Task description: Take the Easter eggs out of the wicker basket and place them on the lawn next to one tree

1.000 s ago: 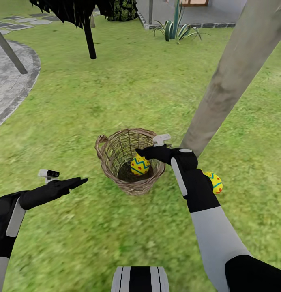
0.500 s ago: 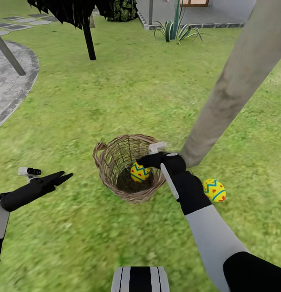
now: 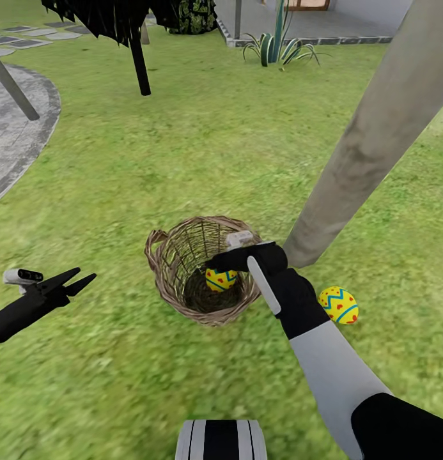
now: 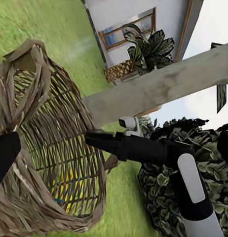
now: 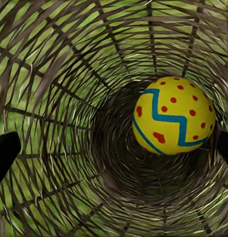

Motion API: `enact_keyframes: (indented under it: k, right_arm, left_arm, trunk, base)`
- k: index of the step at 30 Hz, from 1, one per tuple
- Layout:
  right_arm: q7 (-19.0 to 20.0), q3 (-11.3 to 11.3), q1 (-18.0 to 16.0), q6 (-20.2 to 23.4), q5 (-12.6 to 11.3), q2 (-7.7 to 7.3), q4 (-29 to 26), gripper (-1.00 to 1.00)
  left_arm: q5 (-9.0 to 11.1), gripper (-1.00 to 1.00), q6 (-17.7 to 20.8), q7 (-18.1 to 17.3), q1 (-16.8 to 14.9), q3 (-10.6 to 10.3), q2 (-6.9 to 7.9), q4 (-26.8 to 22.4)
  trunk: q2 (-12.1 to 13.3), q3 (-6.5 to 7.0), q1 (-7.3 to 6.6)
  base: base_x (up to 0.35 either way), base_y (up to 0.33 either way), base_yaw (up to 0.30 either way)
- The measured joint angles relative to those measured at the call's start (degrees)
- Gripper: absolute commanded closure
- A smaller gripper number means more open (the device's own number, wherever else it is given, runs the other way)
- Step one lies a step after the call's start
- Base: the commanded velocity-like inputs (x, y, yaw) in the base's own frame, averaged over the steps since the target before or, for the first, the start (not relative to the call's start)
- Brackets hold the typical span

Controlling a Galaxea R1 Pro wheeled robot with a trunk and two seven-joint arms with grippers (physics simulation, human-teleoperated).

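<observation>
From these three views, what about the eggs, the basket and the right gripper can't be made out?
- Third egg: two show, one in the basket, one on the grass by the tree trunk.
- Egg in the basket: the head view has it partly covered by the right gripper.
- Basket floor: dark in the right wrist view; another egg cannot be ruled out.
- Right gripper's jaw gap: its fingers overlap in the head view.

no readable text, labels, brands or numbers anywhere here; the yellow egg (image 5: 174,115) carries just blue zigzag bands and red dots.
</observation>
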Motion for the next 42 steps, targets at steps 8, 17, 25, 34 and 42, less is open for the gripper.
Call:
enact_keyframes:
  k: [8,17,25,34,42]
  right_arm:
    - [-3.42,-0.36,0.07,-0.19,-2.64,-0.01,0.7,-1.0]
    - [-10.08,-0.56,0.18,-0.27,-11.77,0.0,0.8,-1.0]
    - [-14.94,-0.56,0.5,-0.42,-17.1,-0.01,0.91,-1.0]
    - [-15.39,-0.38,0.58,-0.4,-17.18,0.01,3.73,-1.0]
    - [-20.82,-0.16,0.66,-0.3,-17.26,0.01,3.68,-1.0]
  left_arm:
    - [-0.02,-1.0,-0.99,0.11,0.0,1.13,0.01,1.98]
    - [-0.01,-1.0,-1.39,0.07,-0.01,1.96,-0.27,2.11]
    - [0.05,-1.0,-1.49,0.0,-0.01,2.92,0.03,5.76]
    - [0.01,-1.0,-1.55,-0.01,0.01,2.99,-0.01,5.98]
    - [0.01,-1.0,-1.58,0.01,0.01,2.99,-0.08,6.02]
  trunk:
    - [0.0,0.0,-0.03]
    - [0.0,0.21,0.0]
    - [0.0,0.68,0.0]
    - [0.0,0.85,0.0]
    - [0.0,0.85,0.0]
  base:
    - [0.16,0.128,0.0]
    - [0.072,0.14,-0.118]
    - [0.001,0.286,-0.238]
    - [0.0,0.06,-0.05]
    - [0.0,0.0,0.0]
